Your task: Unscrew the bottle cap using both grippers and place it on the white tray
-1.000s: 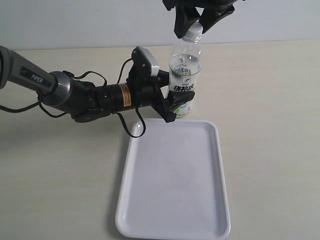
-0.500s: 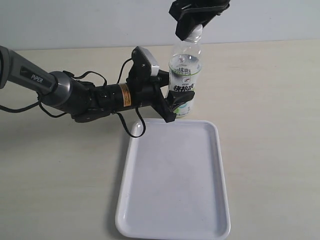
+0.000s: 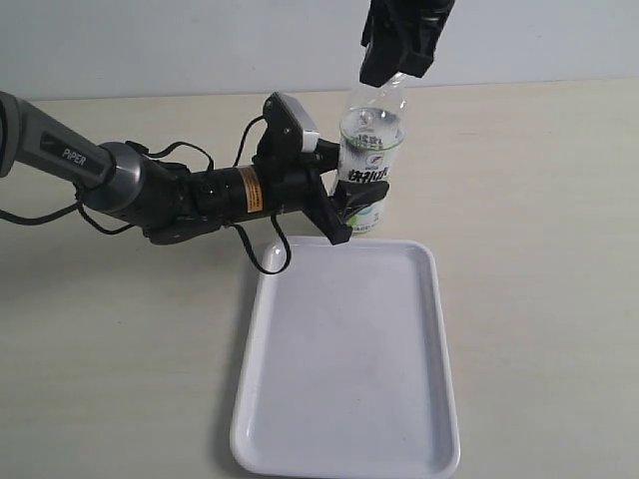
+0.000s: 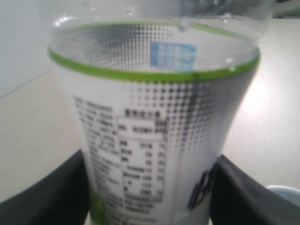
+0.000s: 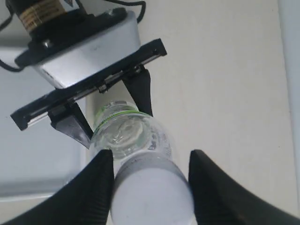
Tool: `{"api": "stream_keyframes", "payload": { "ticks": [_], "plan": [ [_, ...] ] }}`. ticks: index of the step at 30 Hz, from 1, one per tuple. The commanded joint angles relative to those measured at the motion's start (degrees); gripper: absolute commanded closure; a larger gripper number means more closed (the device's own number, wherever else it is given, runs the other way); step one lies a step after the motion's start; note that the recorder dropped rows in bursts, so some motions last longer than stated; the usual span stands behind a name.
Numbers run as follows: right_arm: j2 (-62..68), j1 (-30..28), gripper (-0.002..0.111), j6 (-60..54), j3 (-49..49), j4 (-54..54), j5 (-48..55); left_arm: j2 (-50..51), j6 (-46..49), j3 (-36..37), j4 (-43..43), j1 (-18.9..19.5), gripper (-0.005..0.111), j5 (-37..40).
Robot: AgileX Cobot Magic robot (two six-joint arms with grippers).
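Note:
The clear bottle (image 3: 371,150) with its white and green label stands upright on the table just behind the white tray (image 3: 349,349). My left gripper (image 3: 351,214), on the slim PIPER arm, is shut on the bottle's lower body; the left wrist view shows the label (image 4: 154,117) filling the gap between both black fingers (image 4: 51,197). My right gripper (image 3: 397,55) comes down from above onto the bottle's top and hides the cap in the exterior view. In the right wrist view the white bottle cap (image 5: 152,192) sits between the two ribbed fingers (image 5: 91,187), which press on its sides.
The tray's long side runs toward the front edge of the view. Bare beige table lies left and right of it. The left arm and its cables (image 3: 170,190) stretch across the table's left half. A pale wall stands behind.
The right gripper has turned around the bottle's top, its fingers swinging from a spread side-on pose to a narrow one. Bottle, left arm and tray have stayed put.

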Motion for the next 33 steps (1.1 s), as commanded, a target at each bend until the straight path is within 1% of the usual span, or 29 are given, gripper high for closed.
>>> {"api": "stream_keyframes", "payload": {
  "ticks": [1, 5, 14, 21, 27, 30, 33],
  "plan": [
    [-0.3, -0.3, 0.108, -3.9, -0.2, -6.3, -0.5, -0.3, -0.2, 0.3, 0.5, 0.1, 0.107, 1.3],
    [-0.3, -0.3, 0.108, -4.0, -0.2, -6.8, -0.5, -0.3, -0.2, 0.3, 0.5, 0.1, 0.107, 1.3],
    [-1.2, -0.3, 0.108, -3.9, -0.2, -2.0, -0.5, -0.3, -0.2, 0.3, 0.5, 0.1, 0.107, 1.3],
    [-3.5, -0.3, 0.108, -2.8, -0.2, -1.3, -0.9, -0.3, -0.2, 0.3, 0.2, 0.1, 0.107, 1.2],
    [-6.2, -0.3, 0.108, 3.0, -0.2, 0.3, -5.4, -0.3, -0.2, 0.3, -0.4, 0.4, 0.107, 0.5],
    [-8.1, -0.3, 0.108, 10.5, -0.2, 0.3, -8.1, -0.3, -0.4, 0.3, -0.3, 0.8, 0.107, -0.8],
    [-10.3, -0.3, 0.108, 17.4, -0.2, -0.2, -6.9, -0.3, -1.7, 0.3, -0.1, 1.4, 0.107, -2.5]
  ]
}}
